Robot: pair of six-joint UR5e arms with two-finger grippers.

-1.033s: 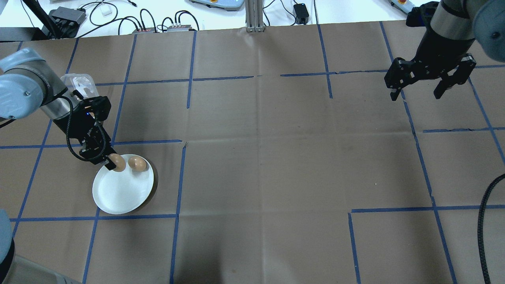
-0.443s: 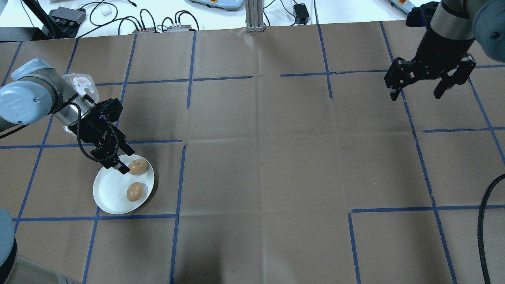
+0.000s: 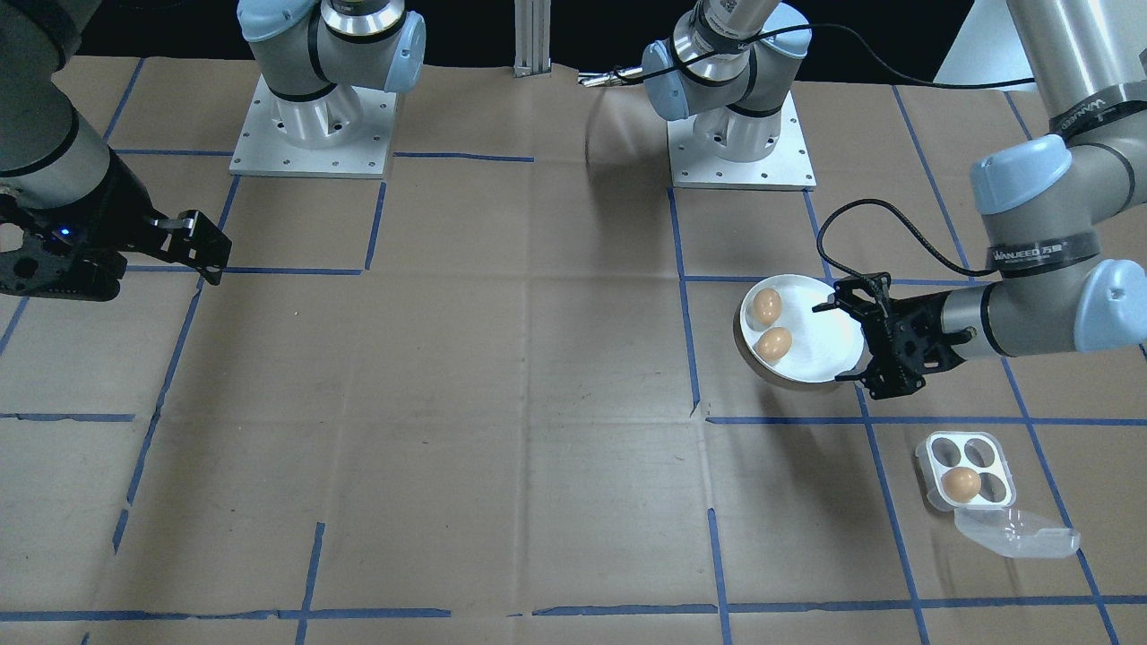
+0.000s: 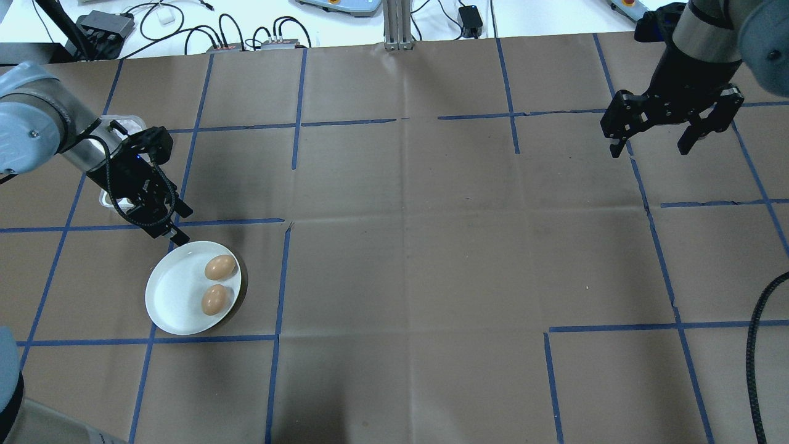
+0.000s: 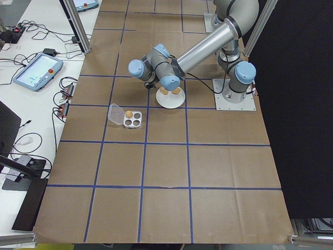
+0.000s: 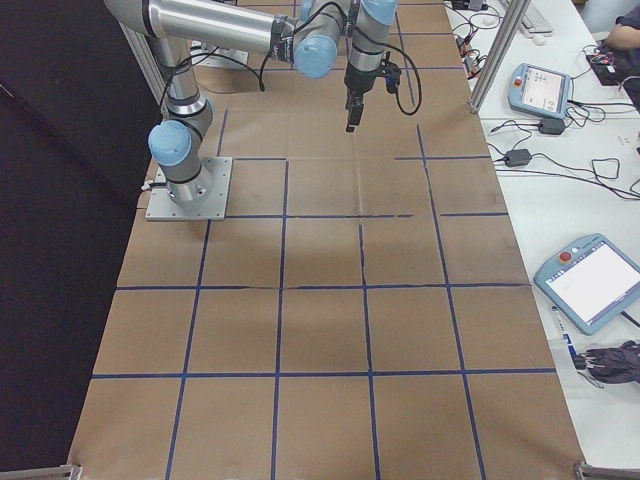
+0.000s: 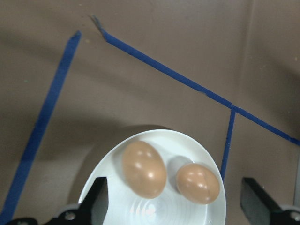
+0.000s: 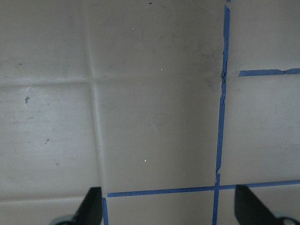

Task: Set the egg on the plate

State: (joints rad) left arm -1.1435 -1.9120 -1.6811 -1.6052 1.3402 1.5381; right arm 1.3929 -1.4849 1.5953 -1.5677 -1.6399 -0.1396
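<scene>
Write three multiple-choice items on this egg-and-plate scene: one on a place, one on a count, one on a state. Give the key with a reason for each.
1. Where does the one egg that is not on the plate lie?
A. in a cup of the clear egg tray
B. on the bare brown paper
C. in the right gripper

2. How many eggs lie on the white plate?
A. one
B. two
C. four

3. What is the state of the left gripper?
A. shut on an egg
B. open and empty, beside the plate's edge
C. open, pressing down on the tray's lid

Key: 1 A, the front-facing view shows a brown egg in one tray cup, the other three cups empty. 2 B, the overhead and left wrist views both show two brown eggs side by side on the plate. 3 B, the fingers are spread with nothing between them in the front-facing and left wrist views.
</scene>
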